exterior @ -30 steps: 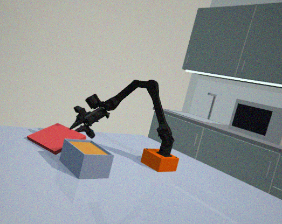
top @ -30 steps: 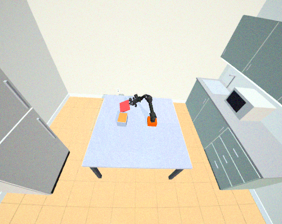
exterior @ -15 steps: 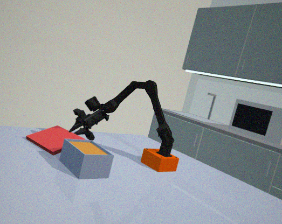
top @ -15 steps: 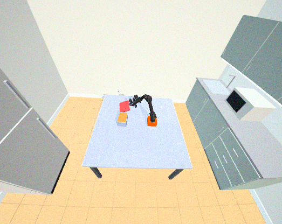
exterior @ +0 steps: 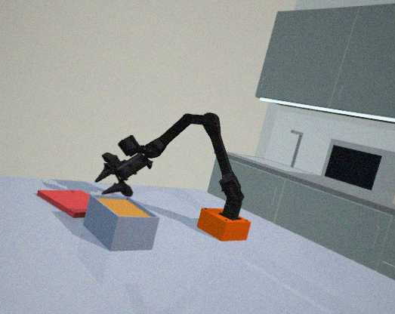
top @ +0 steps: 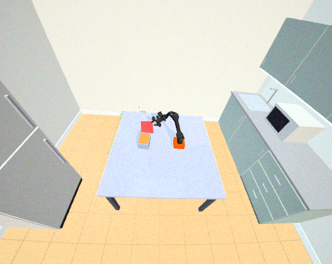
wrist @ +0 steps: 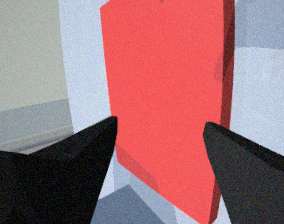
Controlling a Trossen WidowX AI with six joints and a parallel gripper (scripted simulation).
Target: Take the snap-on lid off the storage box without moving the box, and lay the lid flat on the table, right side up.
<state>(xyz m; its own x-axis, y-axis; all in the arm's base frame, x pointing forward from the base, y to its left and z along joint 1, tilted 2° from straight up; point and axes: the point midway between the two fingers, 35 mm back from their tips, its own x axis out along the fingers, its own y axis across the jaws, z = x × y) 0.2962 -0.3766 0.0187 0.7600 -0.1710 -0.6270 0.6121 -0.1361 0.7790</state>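
Note:
The red lid (top: pixel 146 127) (exterior: pixel 65 200) (wrist: pixel 166 90) lies flat on the table (top: pixel 161 178) (exterior: pixel 214 279), just beyond the storage box. The grey box (top: pixel 143 146) (exterior: pixel 120 230) stands open and shows an orange inside. My gripper (top: pixel 154 120) (exterior: pixel 102 186) (wrist: pixel 161 125) is open and hangs a little above the table by the lid's right edge. Nothing is between its fingers. In the wrist view the lid shows between the two black fingertips, lower down and apart from them.
The arm's orange base (top: pixel 179 144) (exterior: pixel 223 224) stands on the table to the right of the box. Kitchen counters with a microwave (top: pixel 288 122) (exterior: pixel 352 167) run along the right wall, and a tall grey cabinet (top: pixel 18 165) stands on the left.

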